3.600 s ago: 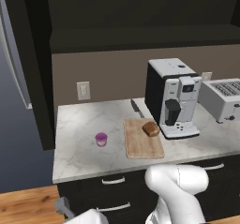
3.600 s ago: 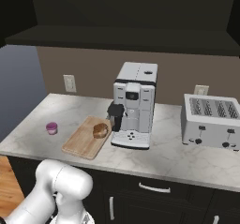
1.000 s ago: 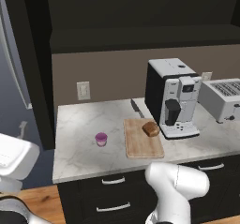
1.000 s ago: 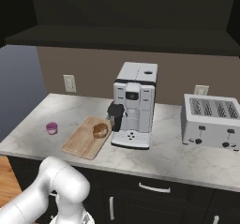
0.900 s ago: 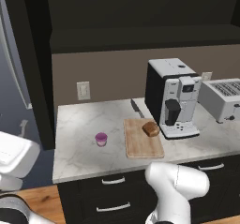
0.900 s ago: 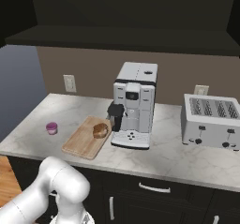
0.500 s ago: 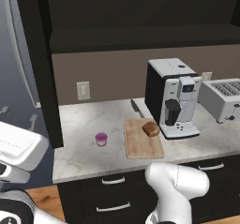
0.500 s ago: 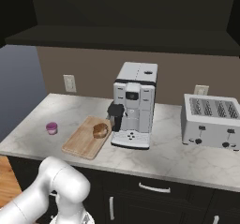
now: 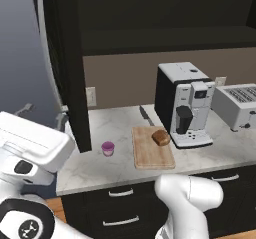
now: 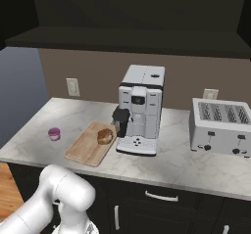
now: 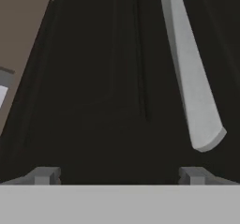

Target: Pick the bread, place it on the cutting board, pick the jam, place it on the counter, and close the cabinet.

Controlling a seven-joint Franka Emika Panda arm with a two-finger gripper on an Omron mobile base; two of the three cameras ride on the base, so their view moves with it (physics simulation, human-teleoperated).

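Observation:
The bread (image 9: 161,137) (image 10: 104,136) lies on the right end of the cutting board (image 9: 151,157) (image 10: 84,151). The jam (image 9: 107,148) (image 10: 54,133) stands on the counter (image 9: 120,128) (image 10: 186,164), left of the board. At the far left the cabinet (image 9: 70,68) door stands partly open, its silver handle (image 9: 45,58) (image 11: 192,87) running down it. My gripper (image 9: 44,114) (image 11: 118,176) is open right against the door's black panel, left of the handle, with nothing between its fingers.
A white coffee machine (image 9: 182,103) (image 10: 139,108) stands right of the board, with a toaster (image 9: 240,105) (image 10: 220,125) further right. A knife (image 9: 146,115) lies behind the board. Black drawers (image 9: 120,208) sit under the counter.
My hand has risen at the left of the left base view. The cabinet door and its handle have swung rightwards, towards the cabinet. Bread and jam have not moved.

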